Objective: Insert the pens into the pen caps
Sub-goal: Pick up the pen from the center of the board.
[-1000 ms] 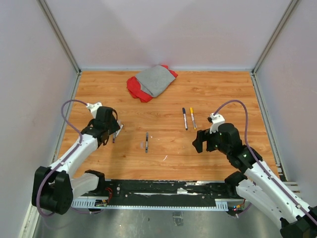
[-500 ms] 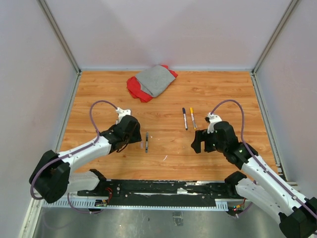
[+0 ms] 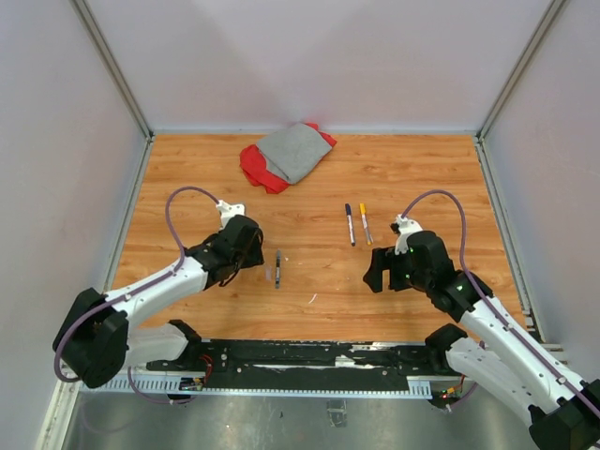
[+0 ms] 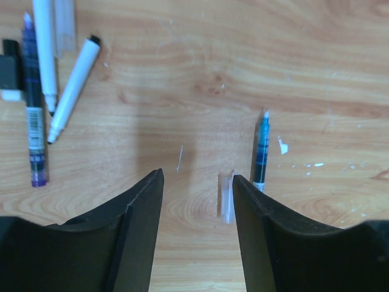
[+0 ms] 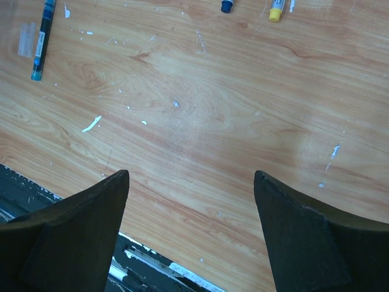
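Note:
A teal pen (image 4: 261, 152) lies on the wooden table just beyond my left gripper's right finger, and a short clear pen cap (image 4: 226, 196) lies beside it, close to that finger. My left gripper (image 4: 197, 182) is open with the clear cap in view between its jaws. Further left lie a purple pen (image 4: 33, 109), two white pens (image 4: 73, 88) and a short black cap (image 4: 8, 72). From above, the left gripper (image 3: 255, 258) sits left of the teal pen (image 3: 277, 268). Two more pens (image 3: 350, 225), one yellow-ended (image 3: 365, 225), lie above my open, empty right gripper (image 3: 375, 275).
A grey cloth on a red one (image 3: 291, 153) lies at the back of the table. Small white scraps (image 5: 91, 125) dot the wood. A black rail (image 5: 36, 194) runs along the near edge under the right gripper (image 5: 191, 182). Walls close in both sides.
My left arm has swung right from the table's left side to the teal pen, and its jaws have narrowed a little. The right gripper has hardly moved.

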